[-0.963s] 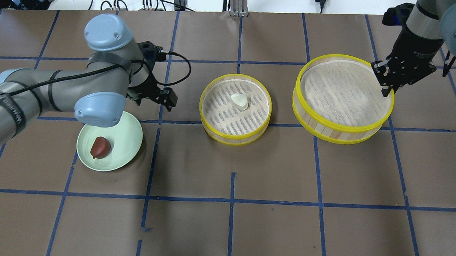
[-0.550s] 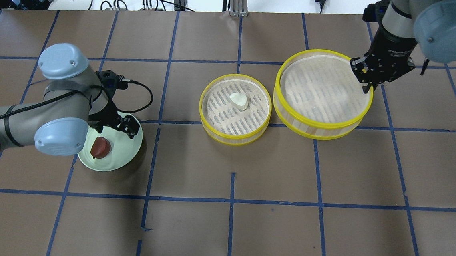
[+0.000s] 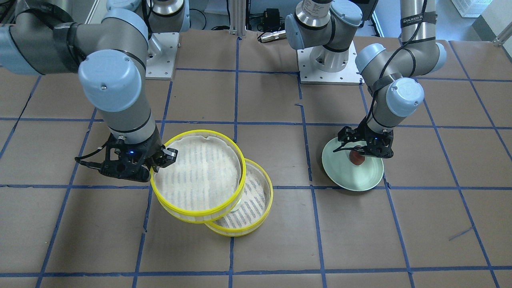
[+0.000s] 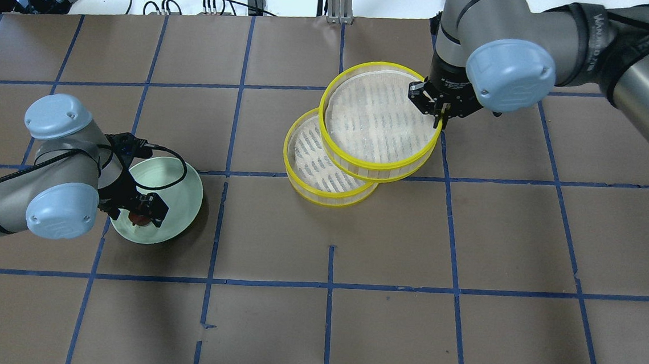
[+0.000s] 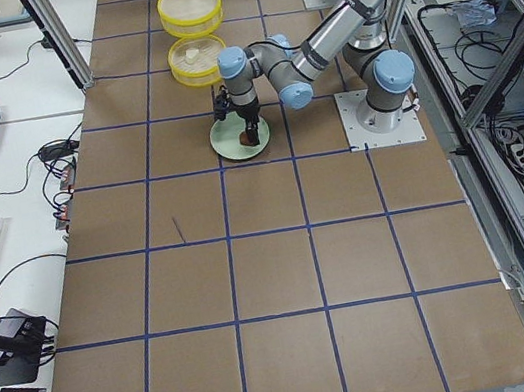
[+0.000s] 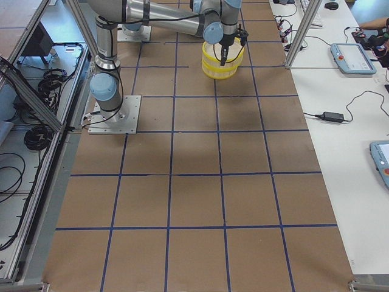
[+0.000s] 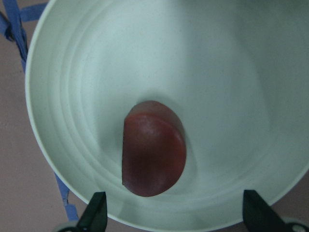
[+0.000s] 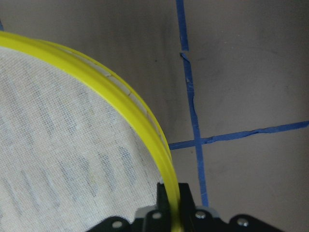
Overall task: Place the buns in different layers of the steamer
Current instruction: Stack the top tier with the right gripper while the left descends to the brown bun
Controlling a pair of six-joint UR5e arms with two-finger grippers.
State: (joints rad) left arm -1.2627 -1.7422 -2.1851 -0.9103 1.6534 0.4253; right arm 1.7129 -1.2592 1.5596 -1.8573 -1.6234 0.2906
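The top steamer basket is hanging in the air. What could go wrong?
The right pincer pinches the top tier by one spot on its rim, so it might tip or slip. It hangs off-centre over the bottom tier; lowered like this, it could land crooked.

The right gripper (image 8: 172, 194), at bottom center, clamps the yellow rim of the steamer tier (image 8: 123, 94). Mesh cloth (image 8: 58, 159) fills the lower left. Blue tape (image 8: 192, 116) crosses the table (image 8: 251, 67) at right.

Pale green round plate (image 4: 181, 179), on brown paper-covered table (image 4: 468, 243) gridded with blue tape (image 4: 328, 319); black cables (image 4: 211, 4) at far edge.
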